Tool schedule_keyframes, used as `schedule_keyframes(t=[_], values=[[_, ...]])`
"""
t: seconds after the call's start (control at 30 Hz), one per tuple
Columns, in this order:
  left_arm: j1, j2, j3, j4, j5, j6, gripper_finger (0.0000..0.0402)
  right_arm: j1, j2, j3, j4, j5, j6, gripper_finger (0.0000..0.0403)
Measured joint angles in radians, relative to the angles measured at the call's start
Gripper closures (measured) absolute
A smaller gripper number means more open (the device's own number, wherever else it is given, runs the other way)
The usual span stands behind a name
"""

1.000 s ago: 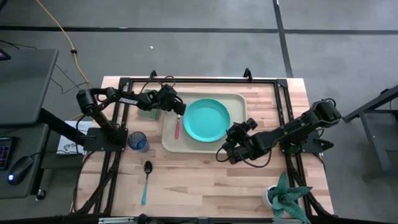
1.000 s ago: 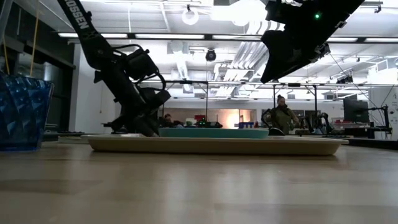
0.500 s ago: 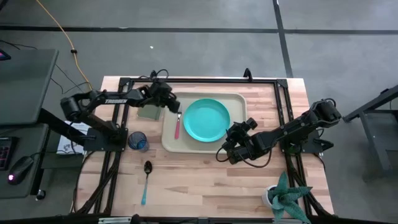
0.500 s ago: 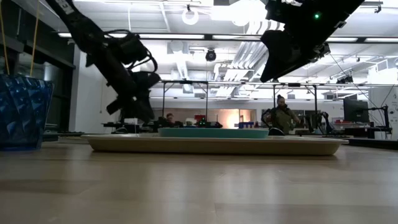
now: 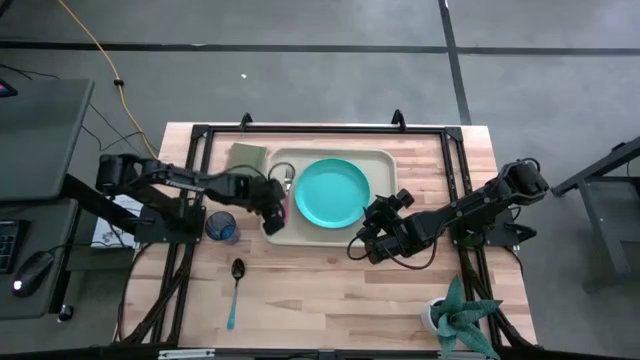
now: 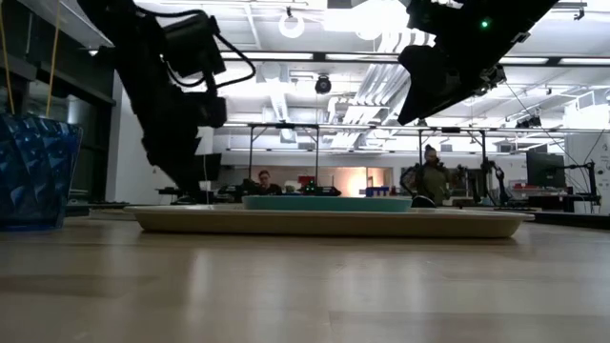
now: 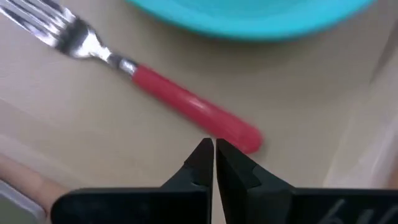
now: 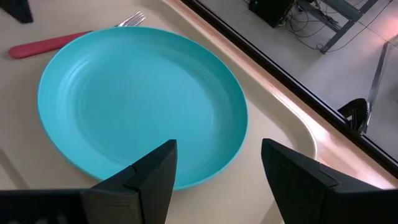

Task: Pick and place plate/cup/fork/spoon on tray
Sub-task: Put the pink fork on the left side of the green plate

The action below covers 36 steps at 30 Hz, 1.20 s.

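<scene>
Tray [image 5: 275, 232] | fork [image 7: 168, 96] just beyond left hand [image 7: 214, 155] | clenched, empty

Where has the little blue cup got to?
In the high view, the cup stands on the table's left side, beside the tray and above the spoon.

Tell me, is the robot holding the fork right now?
No, the fork lies flat on the tray, and the left gripper is shut and empty just behind its red handle.
</scene>
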Motion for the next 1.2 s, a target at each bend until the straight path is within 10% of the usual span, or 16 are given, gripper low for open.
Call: schedule_keyframes(t=[1.2], values=[[-0.044, 0.123, 0.0, 0.15, 0.017, 0.049, 0.0401, 0.0, 0.0, 0.0, 0.0, 0.007, 0.0, 0.0176]])
